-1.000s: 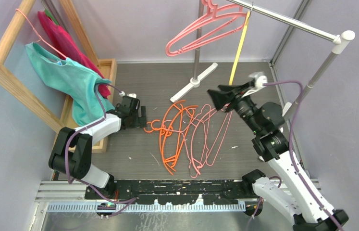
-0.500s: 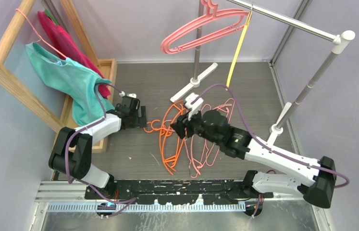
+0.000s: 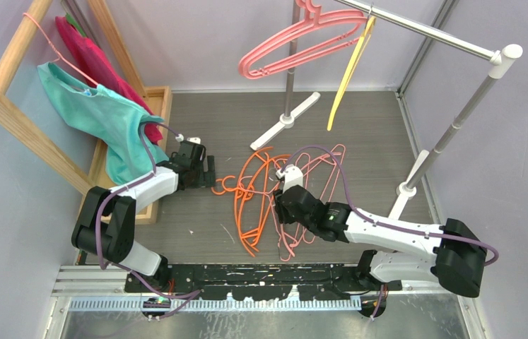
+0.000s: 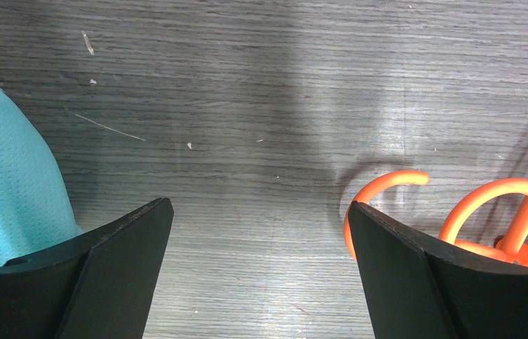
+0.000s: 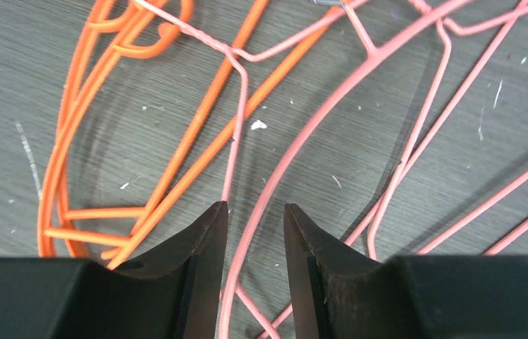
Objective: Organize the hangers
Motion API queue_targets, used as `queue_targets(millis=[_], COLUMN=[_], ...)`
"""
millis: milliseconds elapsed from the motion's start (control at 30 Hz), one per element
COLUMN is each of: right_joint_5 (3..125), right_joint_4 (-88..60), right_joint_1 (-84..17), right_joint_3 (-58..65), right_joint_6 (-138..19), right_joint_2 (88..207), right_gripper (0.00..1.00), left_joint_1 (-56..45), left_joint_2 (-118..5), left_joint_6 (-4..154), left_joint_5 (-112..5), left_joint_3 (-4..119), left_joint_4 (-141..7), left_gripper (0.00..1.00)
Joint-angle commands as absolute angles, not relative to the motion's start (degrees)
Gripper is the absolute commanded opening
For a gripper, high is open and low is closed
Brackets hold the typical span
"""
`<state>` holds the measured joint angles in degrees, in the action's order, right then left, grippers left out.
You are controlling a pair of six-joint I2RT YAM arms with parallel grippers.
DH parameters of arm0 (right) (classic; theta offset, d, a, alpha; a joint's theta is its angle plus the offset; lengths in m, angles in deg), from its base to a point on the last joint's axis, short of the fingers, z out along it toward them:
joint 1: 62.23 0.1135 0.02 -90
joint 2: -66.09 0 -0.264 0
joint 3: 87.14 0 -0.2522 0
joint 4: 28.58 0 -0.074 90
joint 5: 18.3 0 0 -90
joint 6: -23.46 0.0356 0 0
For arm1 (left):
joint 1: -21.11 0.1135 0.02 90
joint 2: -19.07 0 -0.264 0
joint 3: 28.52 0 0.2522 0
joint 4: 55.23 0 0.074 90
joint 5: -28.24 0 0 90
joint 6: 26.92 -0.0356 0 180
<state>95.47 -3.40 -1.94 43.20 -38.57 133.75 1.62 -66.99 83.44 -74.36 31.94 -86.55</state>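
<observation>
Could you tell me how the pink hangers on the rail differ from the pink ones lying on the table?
The rail hangers hang by their hooks from the rail, in the air; the table hangers lie flat on the table. The rail hangers sit stacked together; the table hangers are spread out, overlapping orange hangers. The right gripper is over the table hangers; no gripper is near the rail hangers. Both sets are pink, triangular and bare.

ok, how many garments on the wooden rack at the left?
2: a teal garment hanging at the front of the wooden rack, and a crimson garment behind it, nearer the wall. Others may be hidden behind these.
</observation>
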Motion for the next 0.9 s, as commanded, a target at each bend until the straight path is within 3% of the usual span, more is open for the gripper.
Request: queue_targets(millis=[0,667,867], right_joint_5=[100.27,92.69,90.92], right_joint_4=[-7.54,-20.42,-19.97], right_joint_1=[-2.46,-7.39,-7.39], right_joint_3=[43.44,49.22,49.48], right_joint_6=[-29.86,-27.26,-27.85], right_joint_2=[138.12,145.22,142.26], right_gripper=[0.4,0.34,0.18], left_joint_1=[1.6,1.57,1.6], left_joint_2=[-64.77,-64.55,-64.3], left_joint_6=[83.9,84.02,84.0], left_joint_5=[-74.41,-74.33,-74.51], left_joint_3=[32.13,31.68,31.65], left_joint_4=[-85.87,-85.46,-85.51], left_gripper=[0.98,0.98,0.98])
